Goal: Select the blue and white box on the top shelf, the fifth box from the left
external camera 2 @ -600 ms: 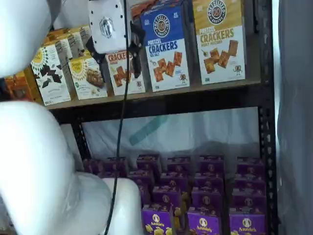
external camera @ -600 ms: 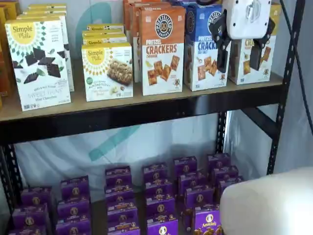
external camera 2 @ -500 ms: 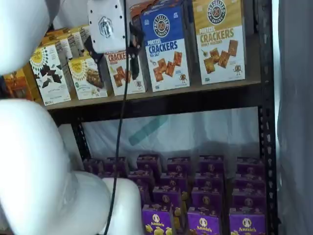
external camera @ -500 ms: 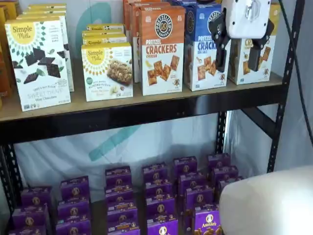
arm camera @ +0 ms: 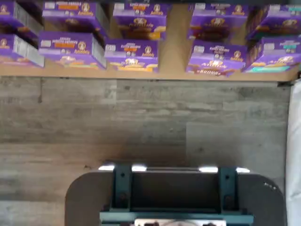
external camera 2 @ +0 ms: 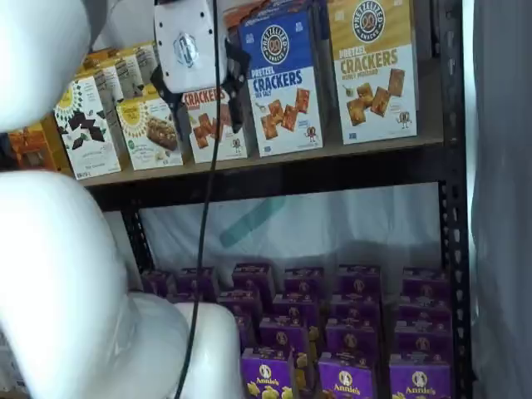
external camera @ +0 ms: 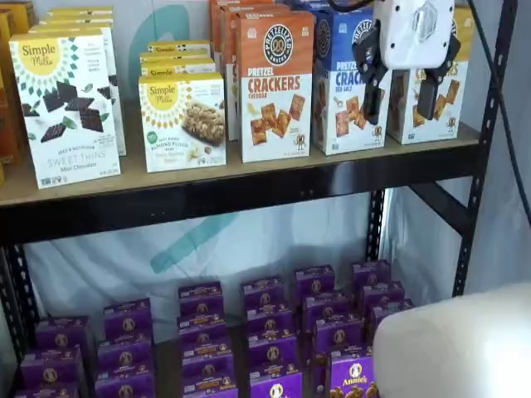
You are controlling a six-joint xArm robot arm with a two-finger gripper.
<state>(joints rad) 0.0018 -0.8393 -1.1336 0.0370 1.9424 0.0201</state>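
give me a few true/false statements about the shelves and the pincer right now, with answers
1. The pincer is open, with a plain gap between its black fingers. True.
2. The pincer is closed on the blue and white box. False: the box stands untouched on the top shelf, and the fingers hold nothing.
3. An orange-topped cheddar cracker box stands right beside the blue and white box. True.
4. The lower shelf holds green boxes. False: the boxes there are purple boxes.
5. The blue and white box lies flat on its face. False: it stands upright in both shelf views.
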